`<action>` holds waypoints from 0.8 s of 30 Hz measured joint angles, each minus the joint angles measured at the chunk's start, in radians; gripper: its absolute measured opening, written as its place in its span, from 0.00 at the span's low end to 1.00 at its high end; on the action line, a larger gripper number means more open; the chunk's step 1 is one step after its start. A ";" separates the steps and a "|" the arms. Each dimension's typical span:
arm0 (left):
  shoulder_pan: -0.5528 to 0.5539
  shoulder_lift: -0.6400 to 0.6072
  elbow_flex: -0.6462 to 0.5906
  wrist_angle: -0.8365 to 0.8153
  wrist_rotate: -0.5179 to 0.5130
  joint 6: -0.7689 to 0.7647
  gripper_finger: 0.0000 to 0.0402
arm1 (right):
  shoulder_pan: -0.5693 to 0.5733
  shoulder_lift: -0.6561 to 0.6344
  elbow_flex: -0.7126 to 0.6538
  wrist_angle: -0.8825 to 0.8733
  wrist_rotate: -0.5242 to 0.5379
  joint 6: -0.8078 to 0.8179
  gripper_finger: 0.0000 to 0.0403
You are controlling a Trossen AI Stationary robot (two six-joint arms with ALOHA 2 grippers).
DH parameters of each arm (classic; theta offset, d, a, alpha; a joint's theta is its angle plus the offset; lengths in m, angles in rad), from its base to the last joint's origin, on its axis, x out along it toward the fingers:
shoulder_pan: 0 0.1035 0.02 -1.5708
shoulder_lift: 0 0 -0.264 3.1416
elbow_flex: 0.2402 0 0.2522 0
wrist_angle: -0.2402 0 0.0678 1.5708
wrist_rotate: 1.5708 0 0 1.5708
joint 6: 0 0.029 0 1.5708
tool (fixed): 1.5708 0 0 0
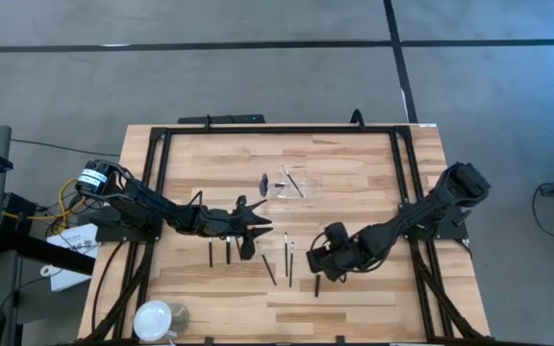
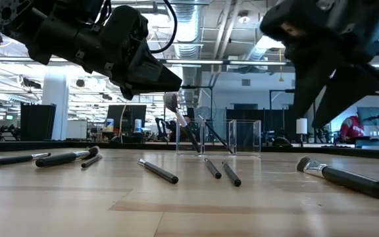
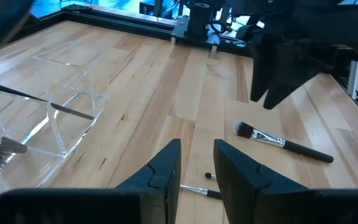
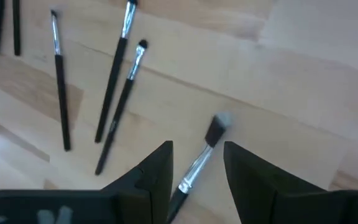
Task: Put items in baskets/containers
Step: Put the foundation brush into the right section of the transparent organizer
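Nearest the low camera, a thick brush (image 2: 344, 176) with a silver ferrule and a full dark head lies on the wooden table (image 1: 354, 173), toward its front edge and right of the middle. The right gripper (image 4: 196, 163) hovers directly over this brush, jaws parted with one finger on either side of the handle, not closed on it. In the right wrist view the ferrule runs up between the two fingers (image 4: 151, 171).

Just left of it, three slim brushes (image 1: 288, 259) lie side by side near the middle of the table, roughly parallel, tips pointing toward the far edge. Three more dark brushes (image 1: 217, 252) lie farther left, beneath the left arm.

The clear tray (image 1: 293, 183) sits toward the far edge, near the centre. One brush (image 1: 294, 181) lies slanted inside it, and a fan-headed brush (image 2: 176, 115) leans at the tray's left end; whether it rests inside or against the wall is hard to tell.

The left gripper (image 1: 254, 229) hangs above the table between the tray and the loose brushes, its fingers a narrow gap apart and holding nothing.

A round white dish (image 1: 154, 319) stands at the table's front left corner, well apart from everything else.
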 joint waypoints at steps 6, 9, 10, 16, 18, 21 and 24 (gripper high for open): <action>0.000 0.000 -0.006 -0.002 0.000 0.000 0.23 | -0.011 0.109 0.000 0.057 -0.056 0.029 0.33; 0.000 0.000 -0.011 -0.007 0.000 0.000 0.23 | -0.011 0.157 0.000 0.086 -0.071 0.036 0.33; 0.000 0.000 -0.013 -0.009 0.000 0.000 0.23 | -0.013 0.168 0.001 0.102 -0.069 0.035 0.33; 0.000 0.000 -0.013 -0.015 -0.005 0.000 0.23 | -0.027 0.206 0.005 0.158 -0.045 0.018 0.33; 0.000 0.000 -0.013 -0.015 -0.007 0.000 0.23 | -0.032 0.205 0.005 0.145 -0.031 0.018 0.32; 0.000 0.000 -0.013 -0.015 -0.008 0.000 0.23 | -0.041 0.202 0.004 0.137 -0.023 -0.007 0.27; 0.000 0.000 -0.013 -0.015 -0.008 0.000 0.23 | -0.051 0.208 0.004 0.126 -0.039 -0.047 0.19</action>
